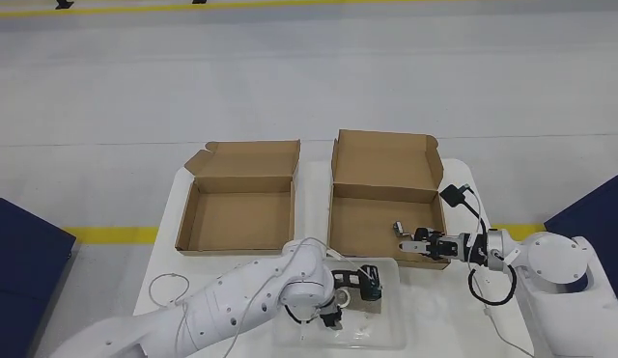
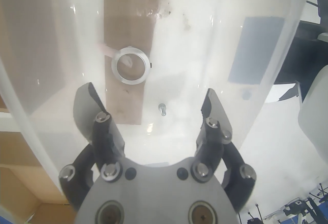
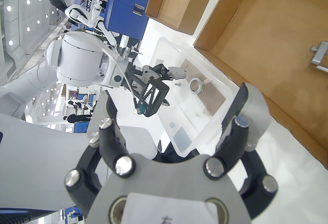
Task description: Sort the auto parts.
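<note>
From the top I see my left gripper (image 1: 362, 286) down inside the clear bin (image 1: 400, 310) and my right gripper (image 1: 413, 239) over the right box (image 1: 367, 225), where one metal bracket (image 1: 397, 228) lies. Left wrist: jaws spread, holding nothing, with the ring (image 2: 130, 65) and the bolt (image 2: 162, 109) ahead in the bin, unsorted. Right wrist: jaws spread too, nothing held. I'd say one part done, two left.

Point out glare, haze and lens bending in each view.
Left wrist view: glints dot the translucent plastic bin, whose milky wall veils what lies behind. Right wrist view: lens bending bows the brown cardboard box's straight edges. Top view: even light, little glare.
</note>
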`<state>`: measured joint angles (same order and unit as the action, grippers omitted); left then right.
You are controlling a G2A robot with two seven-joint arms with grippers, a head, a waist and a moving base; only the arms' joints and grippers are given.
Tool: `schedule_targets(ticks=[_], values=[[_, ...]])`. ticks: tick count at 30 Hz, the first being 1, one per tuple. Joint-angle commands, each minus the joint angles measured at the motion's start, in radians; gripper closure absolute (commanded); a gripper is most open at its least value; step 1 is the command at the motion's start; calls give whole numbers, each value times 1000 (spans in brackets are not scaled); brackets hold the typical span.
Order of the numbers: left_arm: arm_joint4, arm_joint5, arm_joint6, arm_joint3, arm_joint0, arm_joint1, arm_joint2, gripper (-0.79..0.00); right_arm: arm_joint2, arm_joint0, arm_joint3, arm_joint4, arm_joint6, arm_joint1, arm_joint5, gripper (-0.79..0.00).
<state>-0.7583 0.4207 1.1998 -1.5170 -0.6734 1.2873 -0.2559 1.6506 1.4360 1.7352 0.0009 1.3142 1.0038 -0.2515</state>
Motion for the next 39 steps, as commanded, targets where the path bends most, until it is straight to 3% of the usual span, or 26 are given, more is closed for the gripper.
schedule_targets(ticks=[1,3,15,39], values=[[-20,-8,-17,11,-2,6,0,-456,0,0,0,0,0,0,0,-785],[-41,-1,-40,20,-8,10,2,-391,0,0,0,0,0,0,0,-785],[-125,-28,-73,61,-28,37,7,-332,0,0,0,0,0,0,0,-785],[-285,-100,-54,75,-73,75,-11,-296,0,0,0,0,0,0,0,-785]])
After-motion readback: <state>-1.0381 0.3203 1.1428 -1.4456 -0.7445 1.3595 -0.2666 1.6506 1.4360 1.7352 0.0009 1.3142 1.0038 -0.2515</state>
